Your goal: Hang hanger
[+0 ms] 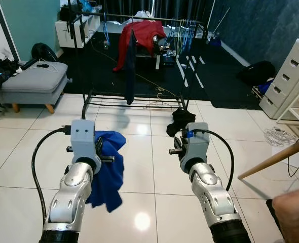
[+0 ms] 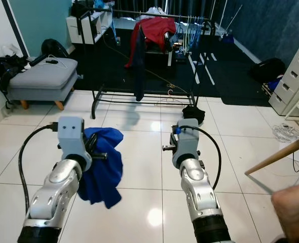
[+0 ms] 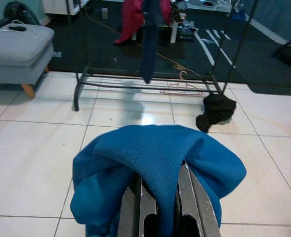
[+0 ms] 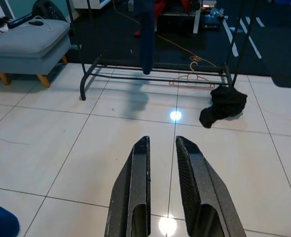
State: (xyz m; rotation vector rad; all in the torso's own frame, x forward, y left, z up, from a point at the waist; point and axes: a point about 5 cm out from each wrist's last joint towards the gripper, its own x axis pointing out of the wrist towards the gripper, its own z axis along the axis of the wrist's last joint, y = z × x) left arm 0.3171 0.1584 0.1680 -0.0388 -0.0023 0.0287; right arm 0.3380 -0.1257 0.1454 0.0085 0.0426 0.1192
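A pale hanger (image 4: 200, 79) lies flat on the tiles under the black clothes rack (image 1: 134, 95), close to its right foot. On the rack's rail hang a dark blue garment (image 1: 130, 66) and several hangers (image 1: 182, 31). My left gripper (image 3: 158, 173) is raised in front of me, shut on a blue mesh garment (image 3: 155, 158) that drapes over its fingers and hangs down. My right gripper (image 4: 162, 143) is held at the same height, open, with only bare floor between its fingers. Both grippers are well short of the rack.
A black cloth (image 1: 180, 121) lies on the tiles by the rack's right foot. A grey ottoman (image 1: 35, 83) stands at the left, white drawers (image 1: 289, 76) at the right. A wooden pole (image 1: 276, 158) slants in from the right, above a person's limb (image 1: 294, 207).
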